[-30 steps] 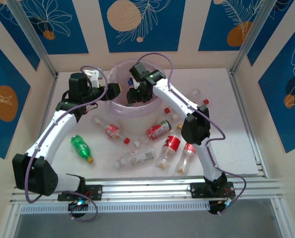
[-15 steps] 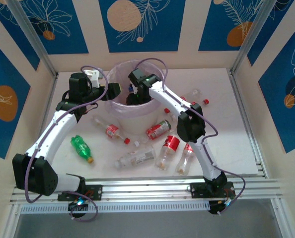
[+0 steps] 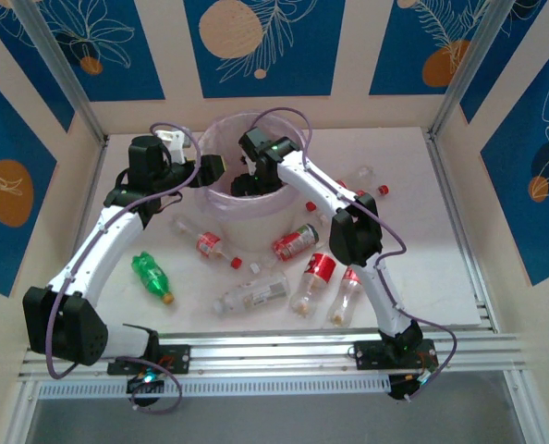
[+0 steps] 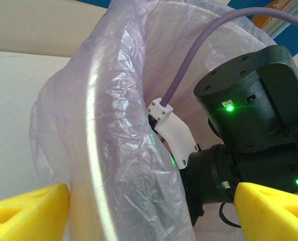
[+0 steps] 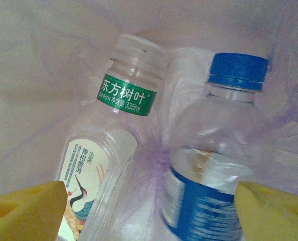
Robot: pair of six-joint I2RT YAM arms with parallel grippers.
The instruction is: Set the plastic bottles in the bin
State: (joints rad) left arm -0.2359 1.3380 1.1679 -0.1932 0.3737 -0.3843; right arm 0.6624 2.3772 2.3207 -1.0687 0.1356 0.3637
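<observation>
The bin (image 3: 221, 198), a round white pail lined with a lilac bag, stands at the back middle of the table. My right gripper (image 3: 249, 183) reaches down into it and is open. Below its yellow fingertips (image 5: 28, 208) lie a pale-labelled plastic bottle (image 5: 101, 150) and a blue-capped, blue-labelled bottle (image 5: 216, 170), the latter blurred; neither is gripped. My left gripper (image 3: 214, 170) is open at the bin's left side, its fingers (image 4: 31, 211) standing either side of the bagged rim (image 4: 96, 150). Several more plastic bottles lie in front of the bin, among them a green one (image 3: 152, 276) and a crushed red one (image 3: 296, 242).
Red caps (image 3: 237, 263) sit on bottles in front and right of the bin (image 3: 383, 189). The right arm's black wrist (image 4: 249, 115) hangs close beside my left gripper. Aluminium posts and patterned walls enclose the table; the arm bases sit on the front rail (image 3: 274, 351).
My right gripper has gone from half open to open, and its arm has shifted left and deeper into the bin. The left arm has not moved.
</observation>
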